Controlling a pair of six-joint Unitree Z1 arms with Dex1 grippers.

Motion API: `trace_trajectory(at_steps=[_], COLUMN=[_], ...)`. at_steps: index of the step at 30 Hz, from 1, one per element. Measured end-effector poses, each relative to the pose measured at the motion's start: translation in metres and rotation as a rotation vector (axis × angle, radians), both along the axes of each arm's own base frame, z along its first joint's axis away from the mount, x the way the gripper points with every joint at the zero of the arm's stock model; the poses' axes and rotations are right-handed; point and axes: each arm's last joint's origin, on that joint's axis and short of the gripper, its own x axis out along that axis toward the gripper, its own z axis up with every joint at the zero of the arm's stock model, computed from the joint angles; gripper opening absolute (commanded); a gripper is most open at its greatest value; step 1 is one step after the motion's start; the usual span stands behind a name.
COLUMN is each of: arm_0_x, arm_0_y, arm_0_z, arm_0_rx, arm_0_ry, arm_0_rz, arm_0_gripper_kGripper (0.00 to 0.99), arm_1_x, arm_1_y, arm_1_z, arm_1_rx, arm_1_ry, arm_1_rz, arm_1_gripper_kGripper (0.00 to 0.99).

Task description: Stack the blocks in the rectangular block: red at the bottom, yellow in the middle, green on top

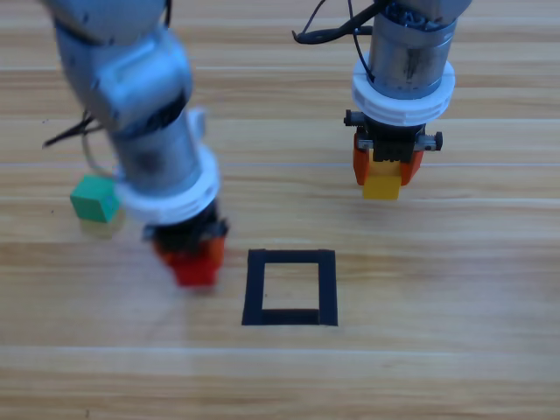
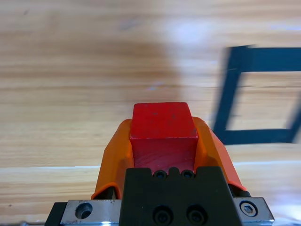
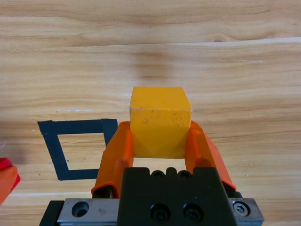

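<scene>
My left gripper [image 1: 194, 262] is shut on the red cube [image 1: 195, 268], held above the wood just left of the black tape rectangle [image 1: 290, 287]. In the left wrist view the red cube [image 2: 162, 129] sits between the orange jaws, with the rectangle [image 2: 256, 94] ahead to the right. My right gripper [image 1: 385, 179] is shut on the yellow cube [image 1: 381, 185], above the table behind and right of the rectangle. The right wrist view shows the yellow cube [image 3: 160, 121] clamped in the jaws and the rectangle [image 3: 77, 148] to the left. The green cube [image 1: 94, 198] rests on the table at the far left.
Inside the tape rectangle is bare wood. Black cables [image 1: 328, 31] hang by the right arm at the top. Open tabletop lies in front of the rectangle and to its right.
</scene>
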Motion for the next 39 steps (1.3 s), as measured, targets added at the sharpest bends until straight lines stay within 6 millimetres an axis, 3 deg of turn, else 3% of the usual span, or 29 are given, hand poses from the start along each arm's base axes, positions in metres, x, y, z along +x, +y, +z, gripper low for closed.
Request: trace_trajectory(at_steps=[5, 9, 13, 18, 27, 39], arm_0_x=[-0.004, -0.014, -0.014, -0.012, 0.005, 0.006], arm_0_y=[-0.040, -0.070, -0.087, -0.097, -0.117, -0.118], arm_0_z=[0.026, 0.016, -0.003, -0.015, -0.007, -0.017], arm_0_rx=[-0.056, -0.055, -0.026, -0.004, 0.007, 0.034], arm_0_ry=[-0.058, -0.046, -0.015, 0.007, 0.002, 0.014], arm_0_rz=[-0.061, -0.088, -0.096, -0.096, -0.092, -0.038], arm_0_gripper_kGripper=[0.000, 0.000, 0.000, 0.000, 0.000, 0.000], arm_1_x=[0.000, 0.001, 0.005, 0.013, 0.020, 0.020], arm_1_y=[0.000, -0.001, -0.007, -0.016, -0.024, -0.024], arm_1_z=[0.000, 0.000, 0.000, 0.000, 0.000, 0.000], arm_1_rx=[-0.002, -0.004, -0.005, 0.000, -0.001, -0.001], arm_1_ry=[0.002, 0.002, 0.010, 0.016, 0.016, 0.016], arm_1_rz=[0.005, 0.013, 0.005, -0.019, -0.025, -0.023], arm_1_gripper_kGripper=[0.000, 0.000, 0.000, 0.000, 0.000, 0.000])
